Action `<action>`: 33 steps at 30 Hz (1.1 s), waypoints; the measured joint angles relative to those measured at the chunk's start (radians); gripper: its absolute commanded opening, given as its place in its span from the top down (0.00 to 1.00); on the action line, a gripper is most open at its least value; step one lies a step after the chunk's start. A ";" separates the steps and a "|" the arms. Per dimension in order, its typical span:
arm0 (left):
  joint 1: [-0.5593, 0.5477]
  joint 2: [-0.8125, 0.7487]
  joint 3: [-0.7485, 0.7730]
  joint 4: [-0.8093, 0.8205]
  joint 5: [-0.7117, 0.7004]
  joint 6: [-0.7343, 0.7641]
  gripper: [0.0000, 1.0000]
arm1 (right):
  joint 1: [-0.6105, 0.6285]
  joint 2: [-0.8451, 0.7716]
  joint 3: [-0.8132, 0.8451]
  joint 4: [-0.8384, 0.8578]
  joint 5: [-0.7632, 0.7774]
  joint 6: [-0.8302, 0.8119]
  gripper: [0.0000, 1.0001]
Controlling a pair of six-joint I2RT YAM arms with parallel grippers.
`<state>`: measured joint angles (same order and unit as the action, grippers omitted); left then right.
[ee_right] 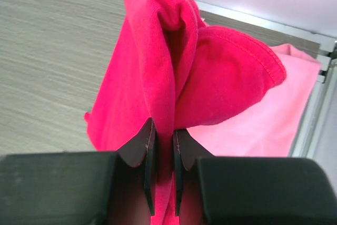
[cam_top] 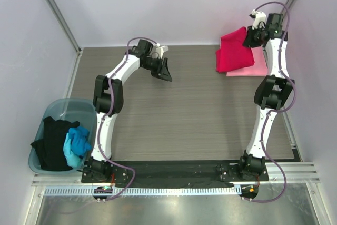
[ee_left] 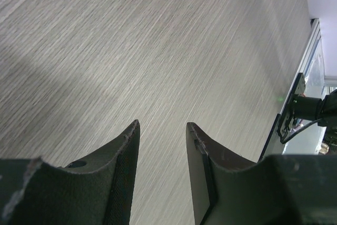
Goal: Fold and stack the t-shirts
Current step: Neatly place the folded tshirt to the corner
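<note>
Though far from the red t-shirt [cam_top: 233, 51], teal bin [cam_top: 71, 108] of shirts [cam_top: 55, 143].

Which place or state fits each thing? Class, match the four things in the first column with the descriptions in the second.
Things:
1. red t-shirt
2. pink t-shirt
3. black t-shirt
4. left gripper

Places or states:
A. open above bare table
B. lying in the bin at the left edge
C. flat on the table at the far right
D. pinched in the right gripper

Pairs: 1-D, 2-C, 3-B, 4-A
</note>
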<state>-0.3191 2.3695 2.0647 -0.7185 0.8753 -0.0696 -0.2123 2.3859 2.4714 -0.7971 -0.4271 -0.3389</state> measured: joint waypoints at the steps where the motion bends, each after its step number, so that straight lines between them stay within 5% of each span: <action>1: -0.001 0.003 0.000 0.000 -0.001 0.000 0.58 | -0.004 0.010 0.014 -0.002 0.004 0.000 0.99; 33: -0.049 0.011 0.000 -0.027 -0.043 0.031 0.56 | -0.106 0.242 0.144 0.131 0.230 0.030 0.99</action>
<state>-0.3683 2.3810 2.0651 -0.7452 0.8326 -0.0387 -0.3183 2.6278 2.6156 -0.6659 -0.1967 -0.3092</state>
